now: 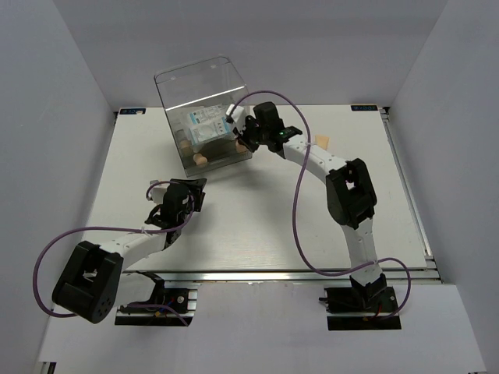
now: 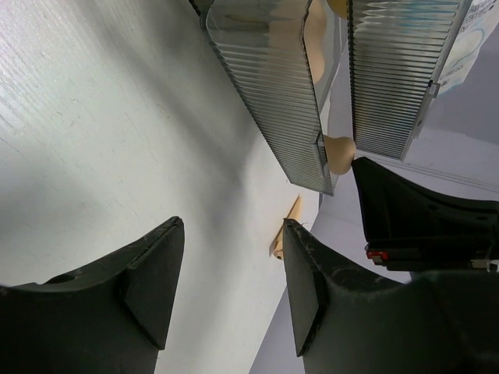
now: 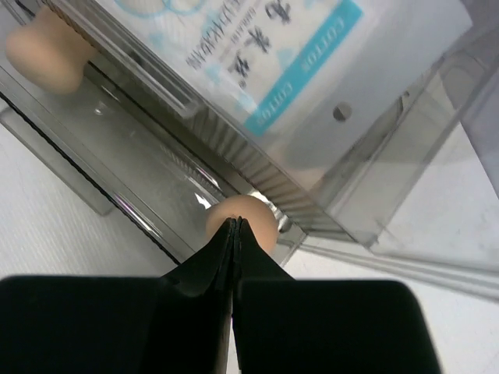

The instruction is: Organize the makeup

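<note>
The clear box [image 1: 199,86] stands tilted at the far left of the white bench [image 1: 257,226], its drawer fronts facing the arms. Two white-and-blue packets [image 1: 204,125] lie inside its upper part. Below them sit peach sponges: one at the left end [image 1: 185,145], one near the front [image 1: 200,160].

The right pincer [image 3: 235,226] is at the box's right front corner, its two fingers pressed together with nothing between them. In the right wrist view the tips point straight at a peach sponge [image 3: 256,214] at the lower edge of the box. Whether they touch it cannot be told. Above that sponge a packet [image 3: 273,62] with blue print shows through the clear wall, and another sponge [image 3: 43,47] lies farther along the lower drawer.

The left pincer [image 2: 230,284] hovers low over bare bench in front of the box, fingers apart and holding nothing. Its camera looks up at the ribbed drawer fronts.

A tan cone tube [image 1: 321,142] lies on the bench beside the right arm, outside the box.
</note>
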Tool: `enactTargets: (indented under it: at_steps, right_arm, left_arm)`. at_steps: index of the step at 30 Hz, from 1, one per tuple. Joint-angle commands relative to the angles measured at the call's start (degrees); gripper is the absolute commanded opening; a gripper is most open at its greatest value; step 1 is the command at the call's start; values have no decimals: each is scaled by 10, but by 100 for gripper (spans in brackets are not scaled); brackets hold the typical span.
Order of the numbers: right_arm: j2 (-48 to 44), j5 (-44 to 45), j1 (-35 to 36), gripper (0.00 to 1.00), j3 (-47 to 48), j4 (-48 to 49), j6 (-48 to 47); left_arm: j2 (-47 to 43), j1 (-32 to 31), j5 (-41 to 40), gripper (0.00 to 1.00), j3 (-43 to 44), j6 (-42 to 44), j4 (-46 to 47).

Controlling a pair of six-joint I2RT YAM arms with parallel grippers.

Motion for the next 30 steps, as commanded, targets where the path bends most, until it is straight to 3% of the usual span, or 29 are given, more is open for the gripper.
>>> enactTargets:
  at_steps: [1, 14, 20, 22, 28, 30]
  right_arm:
    - [19, -14, 18, 0, 46, -19, -5]
    - [51, -30, 62, 0, 87, -20, 13]
    - [-51, -67, 56, 0, 42, 61, 75]
    - [-94, -74, 50, 0, 13, 86, 94]
    - [-217, -101, -1, 0, -151, 189, 136]
    - [-261, -107, -25, 0, -196, 204, 152]
  left_arm:
    - [-19, 3, -7, 63, -2, -1, -11]
    - [-24, 3, -13, 63, 1, 0, -21]
    - [-6, 2, -7, 63, 20, 18, -15]
    - [10, 3, 2, 60, 32, 23, 0]
    - [122, 2, 13, 27, 94, 22, 42]
    - [167, 3, 12, 26, 124, 17, 54]
